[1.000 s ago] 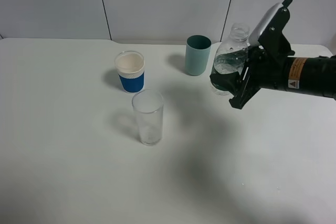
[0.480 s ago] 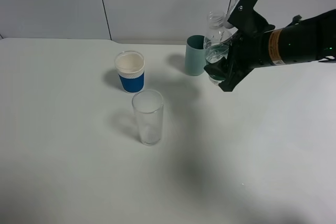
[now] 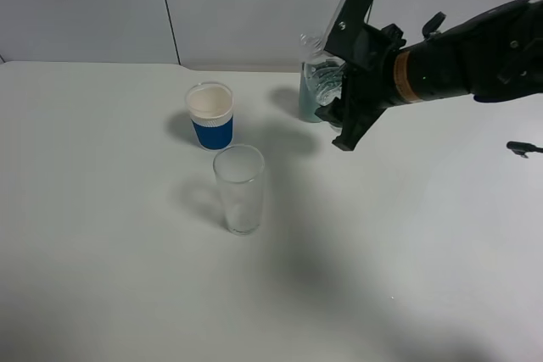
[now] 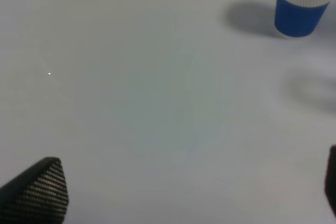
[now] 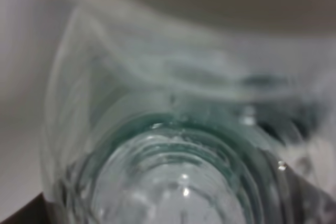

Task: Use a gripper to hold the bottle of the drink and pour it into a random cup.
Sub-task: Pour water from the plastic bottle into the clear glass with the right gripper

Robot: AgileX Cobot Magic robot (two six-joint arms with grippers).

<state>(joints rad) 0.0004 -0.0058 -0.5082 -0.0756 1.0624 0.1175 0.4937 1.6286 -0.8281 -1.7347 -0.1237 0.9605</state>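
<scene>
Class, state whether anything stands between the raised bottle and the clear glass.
Nothing visible does. The bottle is held in the air, behind and right of the glass; the blue-sleeved paper cup stands behind the glass, off that line.

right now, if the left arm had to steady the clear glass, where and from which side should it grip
Probably its straight wall at mid-height, from the high view's left. The glass stands upright and cylindrical, the blue-sleeved paper cup sits close behind it, and the held bottle hangs off to its right.
</scene>
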